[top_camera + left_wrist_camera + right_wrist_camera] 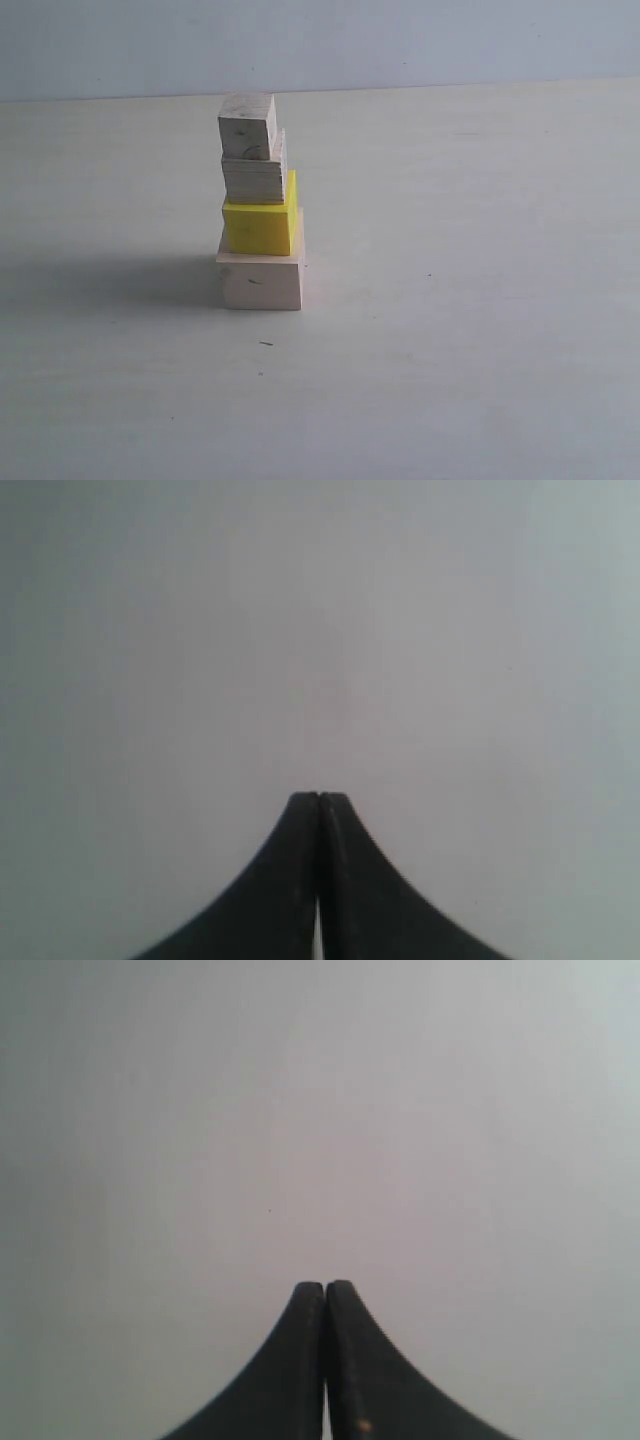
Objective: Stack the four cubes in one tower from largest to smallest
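In the exterior view the tower stands left of centre on the pale table. Its base is the large pale wood cube (260, 281). On it sits the yellow cube (259, 227), then the medium wood cube (253, 178), and the small wood cube (246, 126) caps it. Neither arm shows in the exterior view. My left gripper (319, 798) is shut, its black fingers pressed together over a bare grey surface. Likewise my right gripper (325, 1286) is shut with nothing between its fingers. No cube appears in either wrist view.
The pale table (470, 300) spreads around the tower, with a grey wall (400, 40) behind its far edge. The tower casts a shadow (110, 285) to the left. A small dark speck (266, 343) lies in front of the base.
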`<control>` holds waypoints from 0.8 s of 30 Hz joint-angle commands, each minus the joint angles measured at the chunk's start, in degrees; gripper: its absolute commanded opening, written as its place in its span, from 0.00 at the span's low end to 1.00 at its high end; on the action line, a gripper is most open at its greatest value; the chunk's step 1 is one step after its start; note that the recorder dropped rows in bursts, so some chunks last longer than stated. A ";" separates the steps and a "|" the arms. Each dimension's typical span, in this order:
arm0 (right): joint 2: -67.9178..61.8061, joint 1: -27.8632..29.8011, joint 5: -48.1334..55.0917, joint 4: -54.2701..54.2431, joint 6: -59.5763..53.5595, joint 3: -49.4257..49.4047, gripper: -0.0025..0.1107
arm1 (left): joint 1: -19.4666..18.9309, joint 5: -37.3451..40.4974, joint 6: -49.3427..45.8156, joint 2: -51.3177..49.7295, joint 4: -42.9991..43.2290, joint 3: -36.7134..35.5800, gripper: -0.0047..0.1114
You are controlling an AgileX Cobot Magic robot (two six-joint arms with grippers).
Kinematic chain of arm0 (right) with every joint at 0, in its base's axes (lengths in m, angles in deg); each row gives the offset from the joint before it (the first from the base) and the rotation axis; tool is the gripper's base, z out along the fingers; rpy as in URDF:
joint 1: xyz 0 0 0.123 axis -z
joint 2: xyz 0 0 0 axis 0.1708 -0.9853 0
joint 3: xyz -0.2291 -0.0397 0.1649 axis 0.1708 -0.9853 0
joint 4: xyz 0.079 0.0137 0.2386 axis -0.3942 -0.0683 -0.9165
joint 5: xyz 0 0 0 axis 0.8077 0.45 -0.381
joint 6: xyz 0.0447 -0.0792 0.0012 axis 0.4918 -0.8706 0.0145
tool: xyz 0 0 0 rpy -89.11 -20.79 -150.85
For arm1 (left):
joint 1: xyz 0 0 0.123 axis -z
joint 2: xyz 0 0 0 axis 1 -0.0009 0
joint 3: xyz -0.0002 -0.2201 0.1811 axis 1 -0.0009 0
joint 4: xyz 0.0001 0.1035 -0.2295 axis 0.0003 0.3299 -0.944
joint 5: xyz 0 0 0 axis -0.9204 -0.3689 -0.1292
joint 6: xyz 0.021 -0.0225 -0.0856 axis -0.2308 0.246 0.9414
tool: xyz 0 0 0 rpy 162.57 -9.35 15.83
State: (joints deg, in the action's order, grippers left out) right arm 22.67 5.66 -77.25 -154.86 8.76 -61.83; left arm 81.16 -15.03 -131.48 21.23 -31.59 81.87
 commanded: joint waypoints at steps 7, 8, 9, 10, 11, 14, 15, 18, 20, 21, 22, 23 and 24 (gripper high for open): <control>0.16 0.14 0.01 0.13 0.24 -0.25 0.02 | -2.59 3.92 0.20 -0.31 1.73 -0.27 0.04; 0.16 0.14 0.01 0.13 0.24 -0.25 0.02 | -2.59 4.63 0.20 -0.31 2.38 -0.27 0.04; 0.16 0.14 0.01 0.13 0.24 -0.25 0.02 | -2.59 5.62 0.70 -0.31 4.09 -0.27 0.04; 0.16 0.14 0.01 0.13 0.24 -0.25 0.02 | -2.59 6.92 2.58 -0.31 7.62 -0.27 0.04; 0.16 0.14 0.01 0.13 0.24 -0.25 0.02 | -2.59 8.43 7.00 -0.20 12.23 -0.27 0.04; 0.16 0.14 0.01 0.13 0.24 -0.25 0.02 | -2.67 10.82 25.60 0.05 26.91 -0.80 0.04; 0.16 0.14 0.01 0.13 0.24 -0.25 0.02 | -2.67 10.14 31.04 0.18 31.18 -1.70 0.04; 0.16 0.14 0.01 0.13 0.24 -0.25 0.02 | -2.67 6.47 36.20 2.57 38.82 -6.43 0.04; 0.16 0.14 0.01 0.13 0.24 -0.25 0.02 | -2.67 5.63 36.20 4.52 40.32 -9.44 0.04; 0.16 0.14 0.01 0.13 0.24 -0.25 0.02 | -2.67 5.74 36.20 5.58 40.43 -10.97 0.04; 0.16 0.14 0.01 0.13 0.24 -0.25 0.02 | -2.67 5.74 36.68 6.48 40.43 -12.49 0.04; 0.16 0.14 0.01 0.13 0.24 -0.25 0.02 | -2.67 5.74 37.60 6.99 40.43 -13.71 0.04; 0.16 0.14 0.01 0.13 0.24 -0.25 0.02 | -2.67 5.74 38.64 7.38 41.01 -15.21 0.04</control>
State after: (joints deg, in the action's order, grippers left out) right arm 22.67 5.66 -77.25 -154.86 8.76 -61.83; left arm 78.64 -8.22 -95.47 27.06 7.93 70.18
